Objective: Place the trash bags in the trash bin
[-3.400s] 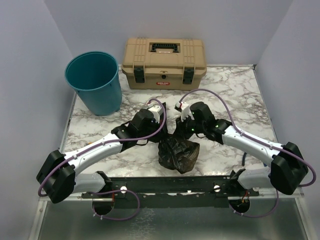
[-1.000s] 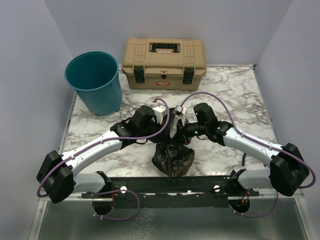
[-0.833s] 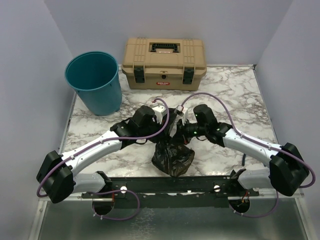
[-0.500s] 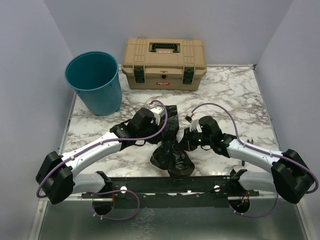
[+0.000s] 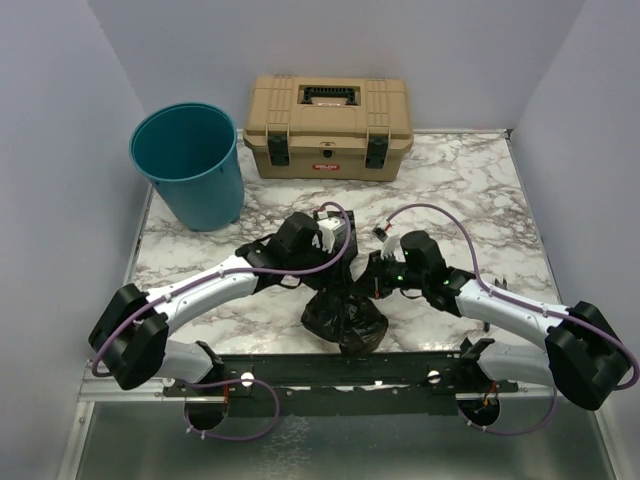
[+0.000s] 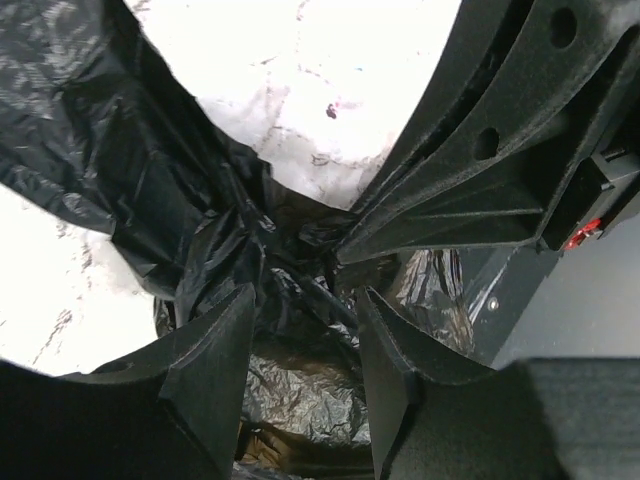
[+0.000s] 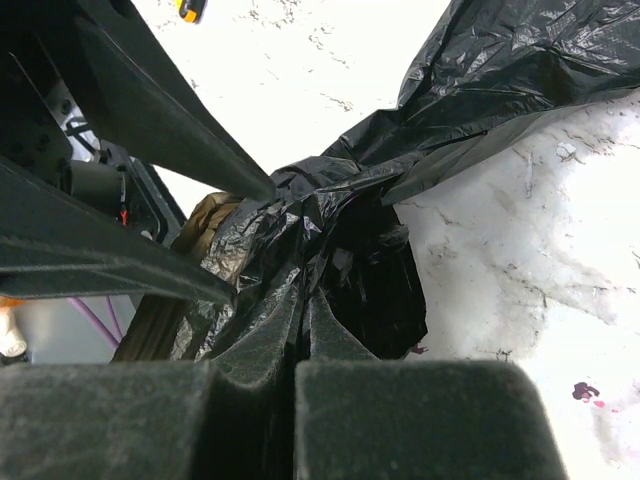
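The black trash bag (image 5: 345, 318) lies crumpled on the marble table near its front edge, between both arms. My right gripper (image 5: 368, 287) is shut on a fold of the bag's film (image 7: 330, 235), its fingertips (image 7: 285, 330) pressed together. My left gripper (image 5: 335, 275) is open just above the bag (image 6: 300, 390), and crinkled film shows in the gap between its fingers (image 6: 225, 330). The two grippers nearly touch over the bag. The teal trash bin (image 5: 190, 165) stands upright and empty at the back left, far from both grippers.
A tan toolbox (image 5: 328, 127) with black latches stands shut at the back centre, right of the bin. Purple cables loop over both arms. The black mounting rail (image 5: 340, 370) runs along the table's front edge, just below the bag.
The right gripper dropped toward the front edge and closed on the bag. The left gripper swung right and down over it. The bag's flap still stretches toward the back.
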You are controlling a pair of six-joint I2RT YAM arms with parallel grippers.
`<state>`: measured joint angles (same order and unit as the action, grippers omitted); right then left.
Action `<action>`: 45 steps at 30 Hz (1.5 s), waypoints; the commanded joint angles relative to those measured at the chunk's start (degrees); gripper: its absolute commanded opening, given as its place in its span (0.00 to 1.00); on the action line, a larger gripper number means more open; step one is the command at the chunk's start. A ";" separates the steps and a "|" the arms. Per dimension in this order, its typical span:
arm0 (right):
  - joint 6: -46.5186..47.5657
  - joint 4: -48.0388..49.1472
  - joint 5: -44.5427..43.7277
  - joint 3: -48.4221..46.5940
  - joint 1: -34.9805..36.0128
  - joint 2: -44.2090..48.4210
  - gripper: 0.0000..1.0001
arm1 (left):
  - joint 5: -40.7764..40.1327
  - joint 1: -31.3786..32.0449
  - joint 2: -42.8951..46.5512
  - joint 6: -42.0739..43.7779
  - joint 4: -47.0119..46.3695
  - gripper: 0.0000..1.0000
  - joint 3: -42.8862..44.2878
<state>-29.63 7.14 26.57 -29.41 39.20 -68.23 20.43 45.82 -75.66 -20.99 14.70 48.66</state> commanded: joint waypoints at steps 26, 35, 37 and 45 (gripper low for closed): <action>-5.46 -6.91 -11.16 2.14 -0.09 6.41 0.01 | -14.87 0.05 -0.18 1.05 3.76 0.00 -0.38; -15.59 -14.69 -17.85 10.17 -0.17 16.10 0.01 | -24.98 -0.03 11.14 -9.83 5.30 0.00 -8.96; -16.56 -16.84 -18.77 10.77 -0.10 18.20 0.01 | -26.46 -0.03 12.90 -11.24 6.51 0.00 -10.16; -18.09 -22.54 -19.19 12.54 -0.14 19.81 0.01 | -30.62 0.23 19.46 -17.08 11.66 0.00 -15.28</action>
<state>-45.98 -10.15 9.72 -18.76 39.20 -48.77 -5.45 45.82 -59.44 -33.26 22.20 35.99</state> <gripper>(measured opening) 0.006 0.002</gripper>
